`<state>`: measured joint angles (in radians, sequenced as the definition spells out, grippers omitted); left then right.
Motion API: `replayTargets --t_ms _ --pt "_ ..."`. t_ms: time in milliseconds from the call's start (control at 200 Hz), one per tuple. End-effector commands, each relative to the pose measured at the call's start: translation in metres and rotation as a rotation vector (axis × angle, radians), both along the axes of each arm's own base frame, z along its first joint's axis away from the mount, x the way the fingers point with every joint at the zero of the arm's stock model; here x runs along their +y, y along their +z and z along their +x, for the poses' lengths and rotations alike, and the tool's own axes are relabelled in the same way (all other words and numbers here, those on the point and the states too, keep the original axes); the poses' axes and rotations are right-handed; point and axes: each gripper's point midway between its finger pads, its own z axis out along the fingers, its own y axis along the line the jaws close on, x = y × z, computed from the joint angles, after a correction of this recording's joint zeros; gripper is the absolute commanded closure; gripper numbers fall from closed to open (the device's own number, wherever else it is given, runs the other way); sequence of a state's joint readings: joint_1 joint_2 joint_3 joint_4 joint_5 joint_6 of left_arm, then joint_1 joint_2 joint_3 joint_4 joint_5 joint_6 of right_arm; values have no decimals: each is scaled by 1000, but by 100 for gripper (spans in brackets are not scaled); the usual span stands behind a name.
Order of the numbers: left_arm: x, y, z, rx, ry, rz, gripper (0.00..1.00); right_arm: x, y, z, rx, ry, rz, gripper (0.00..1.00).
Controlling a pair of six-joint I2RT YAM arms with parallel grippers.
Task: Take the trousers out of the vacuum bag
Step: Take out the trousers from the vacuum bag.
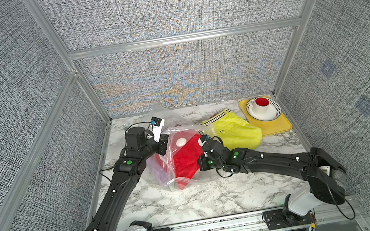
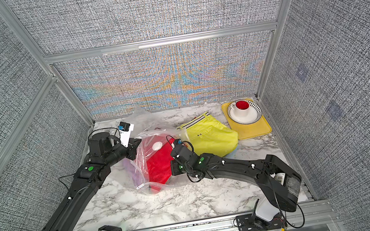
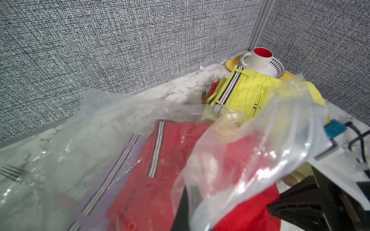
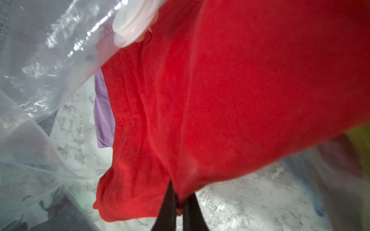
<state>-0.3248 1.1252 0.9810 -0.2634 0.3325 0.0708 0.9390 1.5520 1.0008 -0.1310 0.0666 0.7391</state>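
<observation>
The clear vacuum bag (image 1: pixel 162 167) lies crumpled at mid-table, its white valve disc (image 1: pixel 181 142) on top. Inside it are red trousers (image 1: pixel 187 163) and lilac trousers (image 1: pixel 157 174). My right gripper (image 4: pixel 180 204) is shut on an edge of the red trousers, which lift off the marble in the right wrist view. My left gripper (image 1: pixel 164 147) is at the bag's far left side, shut on its upper plastic sheet (image 3: pixel 240 160); one dark finger (image 3: pixel 187 198) shows through the film. Yellow trousers (image 1: pixel 234 131) lie outside the bag to the right, over a light blue garment (image 2: pixel 232 155).
A yellow tray (image 1: pixel 279 127) in the back right corner carries a dotted white bowl (image 1: pixel 273 113) with a red-lined cup (image 1: pixel 261 103). Grey panel walls close the table on three sides. Both arms reach in from the front rail.
</observation>
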Motion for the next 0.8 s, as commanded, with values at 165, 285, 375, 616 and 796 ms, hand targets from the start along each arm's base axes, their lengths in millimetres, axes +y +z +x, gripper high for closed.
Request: replayTargets --t_ms 165,285,375,616,796 --pt "-4 17 2 -71 -16 -34 100 1 6 1 0 -103 100 38" --pt "-6 19 3 -71 -25 -45 100 -2 4 -2 8 -125 132 25" --pt "-8 21 3 -72 -32 -53 100 1 -1 -3 14 -123 153 22" --pt "-8 25 2 -81 -35 -61 100 27 -13 10 -17 -70 162 16" --pt "-8 25 2 -81 -31 -63 100 45 -16 19 -53 -43 179 15"
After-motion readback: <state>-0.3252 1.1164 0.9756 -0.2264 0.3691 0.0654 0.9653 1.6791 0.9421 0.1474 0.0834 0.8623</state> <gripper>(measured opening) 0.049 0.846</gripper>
